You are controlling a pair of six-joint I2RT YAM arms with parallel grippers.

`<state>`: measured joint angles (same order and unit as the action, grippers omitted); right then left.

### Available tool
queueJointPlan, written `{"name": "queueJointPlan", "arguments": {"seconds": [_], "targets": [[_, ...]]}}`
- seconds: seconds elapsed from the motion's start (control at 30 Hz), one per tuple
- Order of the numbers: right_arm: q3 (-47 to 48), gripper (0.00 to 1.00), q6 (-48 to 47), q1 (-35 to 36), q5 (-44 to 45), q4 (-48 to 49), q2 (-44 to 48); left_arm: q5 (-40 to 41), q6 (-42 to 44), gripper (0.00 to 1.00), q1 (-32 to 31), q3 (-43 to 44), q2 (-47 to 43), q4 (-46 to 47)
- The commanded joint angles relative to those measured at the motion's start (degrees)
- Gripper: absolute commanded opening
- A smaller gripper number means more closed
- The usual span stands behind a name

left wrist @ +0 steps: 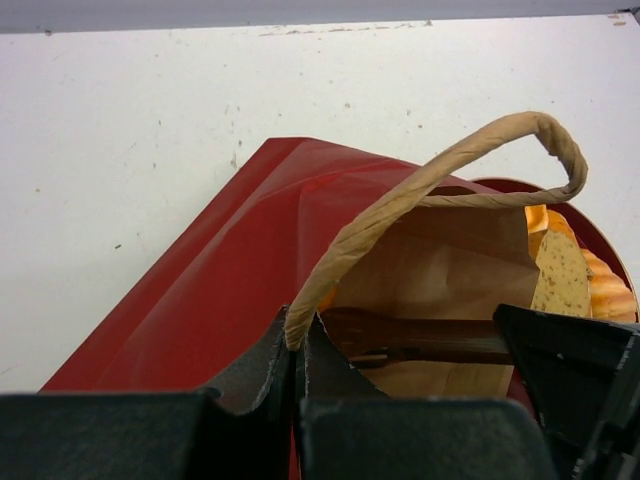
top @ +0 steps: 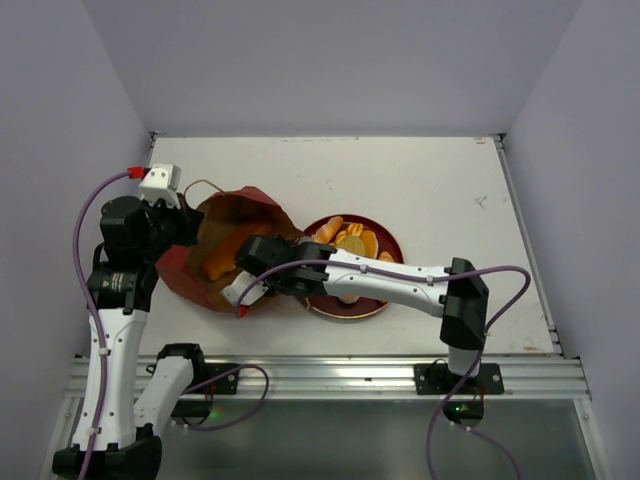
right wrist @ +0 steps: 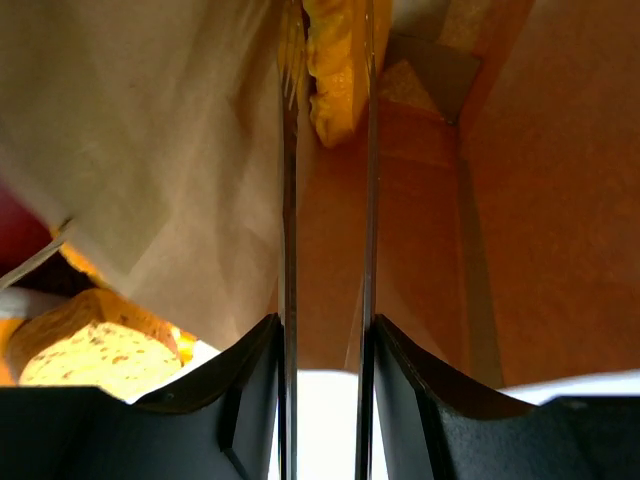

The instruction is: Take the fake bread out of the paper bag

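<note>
The paper bag [top: 185,272] stands on the white table [top: 430,180], dark red outside and brown kraft within, its mouth gaping toward the round dark-red plate [top: 393,243] just beside it. At the bag's mouth the left gripper [left wrist: 300,345] has its jaws pinched tight on the tan cord handle [left wrist: 440,165], which loops up and over the opening. From the plate side the right arm reaches across and into the bag, so its gripper [right wrist: 327,30] is swallowed by the brown paper walls. The wrist view from in there shows the two thin fingers [right wrist: 290,180] standing narrowly apart with a yellow-orange fake bread piece [right wrist: 338,95] lying beyond their tips, deep inside the bag near its bottom fold. It is not gripped yet. From above, something orange [top: 221,258] shows through the bag's mouth, though I cannot tell whether it is that same piece. The other breads sit outside the bag, heaped on the plate: a round seeded slice [left wrist: 560,275] stands nearest the bag's rim, and a ridged orange loaf [left wrist: 612,297] lies just past it, touching it.
</note>
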<state>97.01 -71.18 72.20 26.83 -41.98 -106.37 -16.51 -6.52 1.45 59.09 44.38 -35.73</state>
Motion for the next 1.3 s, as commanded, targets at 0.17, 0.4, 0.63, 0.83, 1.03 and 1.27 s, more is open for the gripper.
{"name": "queueJointPlan", "arguments": {"seconds": [0.17,0.4,0.63,0.83,1.03,1.27], "targets": [[0.63,0.45,-1.77,-0.75,6.22,7.17,-3.32,-2.38,-1.04,0.0,0.39,-0.64,-0.7,2.24],[-0.77,0.46,-2.47,-0.75,6.66,6.91,-3.94,-2.82,-1.03,0.0,0.39,-0.56,-0.52,2.41],[-0.59,0.47,-1.33,-0.75,6.39,4.62,-4.46,-2.82,-0.77,0.0,0.39,-0.56,-0.43,2.15],[-0.86,0.47,-0.98,-0.75,7.71,5.24,-5.95,-3.17,-0.77,0.0,0.39,-0.2,-0.08,2.33],[-0.86,0.48,-0.89,-0.66,9.03,6.47,-8.06,-3.61,-1.03,0.0,0.48,-0.64,-0.26,2.68],[1.86,0.36,0.95,-1.27,11.23,7.7,-10.53,-3.35,-1.03,0.0,0.48,-1.43,-0.79,2.85]]}}
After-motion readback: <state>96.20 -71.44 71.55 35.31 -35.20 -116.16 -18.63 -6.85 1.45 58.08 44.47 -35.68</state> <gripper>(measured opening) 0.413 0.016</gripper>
